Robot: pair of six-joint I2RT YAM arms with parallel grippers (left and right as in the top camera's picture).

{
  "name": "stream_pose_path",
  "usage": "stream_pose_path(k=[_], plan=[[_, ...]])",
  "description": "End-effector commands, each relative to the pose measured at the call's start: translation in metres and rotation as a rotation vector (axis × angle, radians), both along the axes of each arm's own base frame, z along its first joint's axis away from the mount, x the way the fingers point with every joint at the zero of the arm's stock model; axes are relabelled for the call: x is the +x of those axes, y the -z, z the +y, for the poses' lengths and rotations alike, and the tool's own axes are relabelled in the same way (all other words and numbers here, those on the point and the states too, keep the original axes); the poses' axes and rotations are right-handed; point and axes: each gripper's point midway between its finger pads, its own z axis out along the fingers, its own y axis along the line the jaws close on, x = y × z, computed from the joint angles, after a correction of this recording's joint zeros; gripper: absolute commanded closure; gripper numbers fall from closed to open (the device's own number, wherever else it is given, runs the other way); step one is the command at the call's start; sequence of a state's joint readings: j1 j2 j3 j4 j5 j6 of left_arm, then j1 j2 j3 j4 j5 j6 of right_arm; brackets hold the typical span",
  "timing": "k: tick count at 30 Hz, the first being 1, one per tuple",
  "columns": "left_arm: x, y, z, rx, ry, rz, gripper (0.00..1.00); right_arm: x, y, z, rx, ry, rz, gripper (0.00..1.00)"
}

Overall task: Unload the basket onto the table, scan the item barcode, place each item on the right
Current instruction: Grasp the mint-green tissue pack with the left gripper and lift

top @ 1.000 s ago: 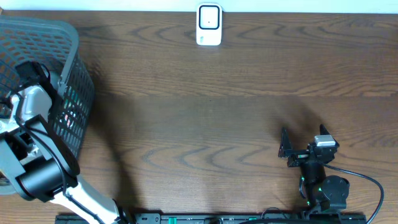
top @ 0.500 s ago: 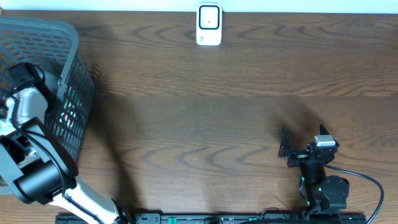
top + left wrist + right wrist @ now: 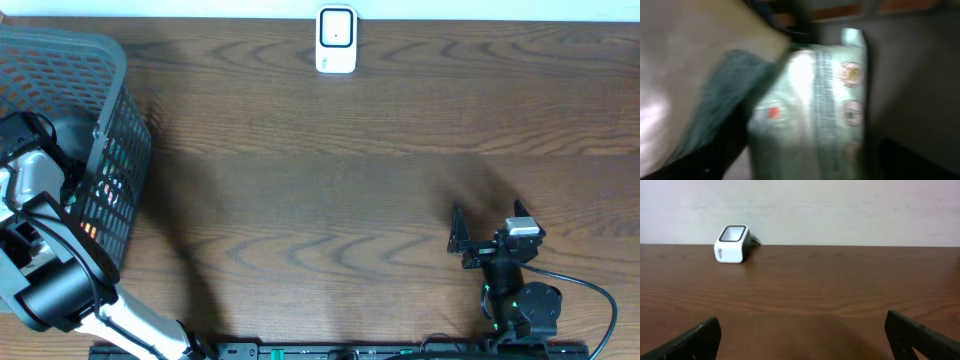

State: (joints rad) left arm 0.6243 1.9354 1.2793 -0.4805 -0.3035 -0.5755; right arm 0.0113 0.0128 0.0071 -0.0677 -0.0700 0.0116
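Blurred pale-green packet (image 3: 810, 115), round emblems unreadable, in mesh basket (image 3: 112, 70); left gripper (image 3: 35, 135) there, finger state indiscernible. White scanner (image 3: 336, 40) at table (image 3: 330, 200) far edge; right gripper (image 3: 805, 337) fingers wide apart, empty.

basket (image 3: 118, 130) L edge | scanner (image 3: 336, 40) far edge | mid table (image 3: 330, 190) free

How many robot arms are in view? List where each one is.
2: the left arm reaches into the basket at far left; the right arm sits front right.
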Motion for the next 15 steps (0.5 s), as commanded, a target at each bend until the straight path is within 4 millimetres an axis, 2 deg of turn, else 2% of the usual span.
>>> stream_pose_path(k=[1,3,7,13,15], plan=[[0.0053,0.0172,-0.014,-0.078,0.079,0.003,0.2,-0.0001,0.0001,-0.0026,0.009,0.014,0.0,0.01],[0.0052,0.0172,-0.014,-0.078,0.079,0.003,0.32,-0.0001,0.0001,-0.0026,0.009,0.014,0.0,0.01],[0.0034,0.0179,-0.0153,-0.084,0.079,0.011,0.43,-0.0001,0.0001,-0.0026,0.009,0.014,0.0,0.01],[0.0016,0.019,-0.0166,-0.089,0.079,0.018,0.45,-0.0001,0.0001,-0.0026,0.009,0.014,0.0,0.01],[0.0015,0.019,-0.0166,-0.09,0.079,0.019,0.53,-0.0001,0.0001,-0.0026,0.009,0.014,0.0,0.01]])
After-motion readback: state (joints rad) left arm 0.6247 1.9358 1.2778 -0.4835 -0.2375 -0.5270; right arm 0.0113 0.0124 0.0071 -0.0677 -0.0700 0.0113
